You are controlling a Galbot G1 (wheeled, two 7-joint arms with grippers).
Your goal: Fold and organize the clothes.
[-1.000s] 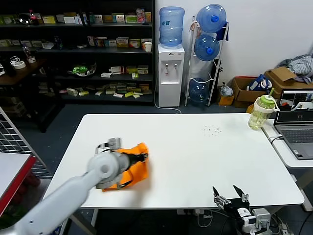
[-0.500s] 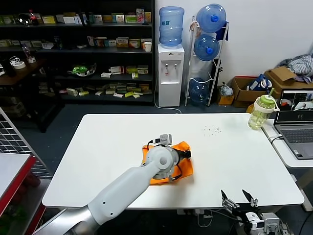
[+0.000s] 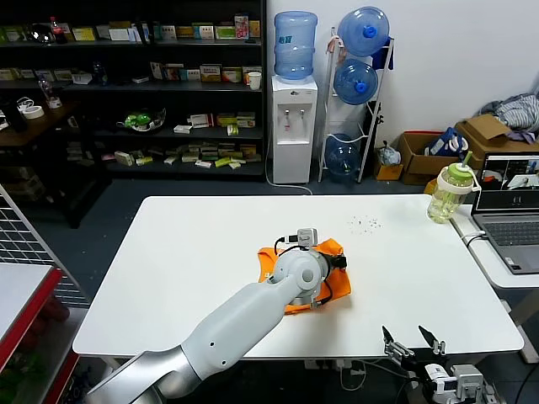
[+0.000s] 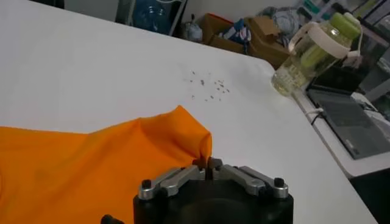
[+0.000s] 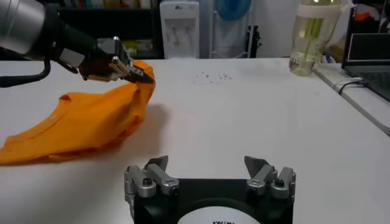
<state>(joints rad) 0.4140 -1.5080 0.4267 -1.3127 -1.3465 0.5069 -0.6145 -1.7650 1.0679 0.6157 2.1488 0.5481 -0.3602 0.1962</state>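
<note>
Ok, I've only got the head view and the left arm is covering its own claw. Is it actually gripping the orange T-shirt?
Observer: Yes. The left wrist view shows the left claw shut on a corner of the T-shirt.
Operator: Is that corner off the table?
Observer: Yes. In the right wrist view it is raised above the table, and the rest of the shirt lies on the surface.
Operator: And the right claw?
Observer: The right claw is open and holds nothing.

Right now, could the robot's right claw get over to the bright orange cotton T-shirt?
Probably yes. The open right claw waits at the table's near edge, and only bare white tabletop lies between it and the bright orange cotton T-shirt, which the left claw holds pinched.
</note>
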